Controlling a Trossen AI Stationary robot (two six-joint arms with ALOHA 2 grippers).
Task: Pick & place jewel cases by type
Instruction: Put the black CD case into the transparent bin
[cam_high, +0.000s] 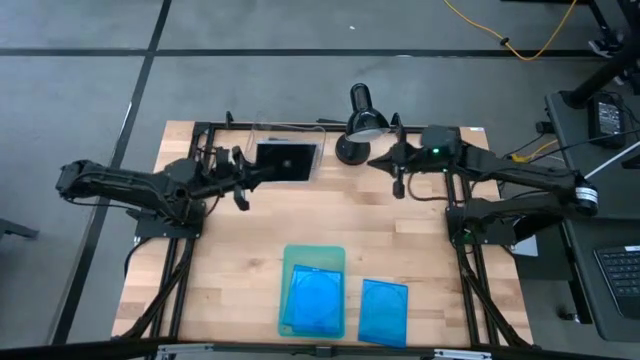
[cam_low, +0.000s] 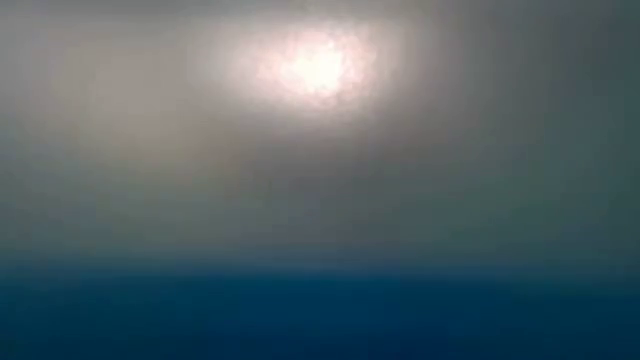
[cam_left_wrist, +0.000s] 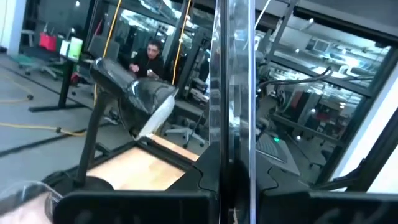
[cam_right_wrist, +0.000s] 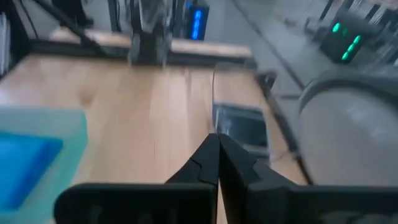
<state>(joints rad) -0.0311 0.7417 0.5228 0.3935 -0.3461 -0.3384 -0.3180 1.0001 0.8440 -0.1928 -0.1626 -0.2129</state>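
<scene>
One blue jewel case (cam_high: 313, 303) lies flat in the pale-green tray (cam_high: 314, 256) at the table's near edge. Another blue case (cam_high: 383, 311) lies on the wood just right of the tray. A dark jewel case (cam_high: 287, 161) (cam_right_wrist: 240, 127) lies in the clear bin (cam_high: 262, 135) at the far middle. My left gripper (cam_high: 243, 181) (cam_left_wrist: 235, 169) hangs shut just left of the bin, with a clear jewel case held upright in its fingers. My right gripper (cam_high: 385, 166) (cam_right_wrist: 217, 140) is shut, raised right of the lamp, and holds nothing.
A black desk lamp (cam_high: 358, 122) stands at the far edge between bin and right arm. Bare wood (cam_high: 250, 250) spreads across the table's middle. The low view shows only a blur with a blue band (cam_low: 320, 320) along its bottom. A person (cam_left_wrist: 149, 59) sits in the room beyond.
</scene>
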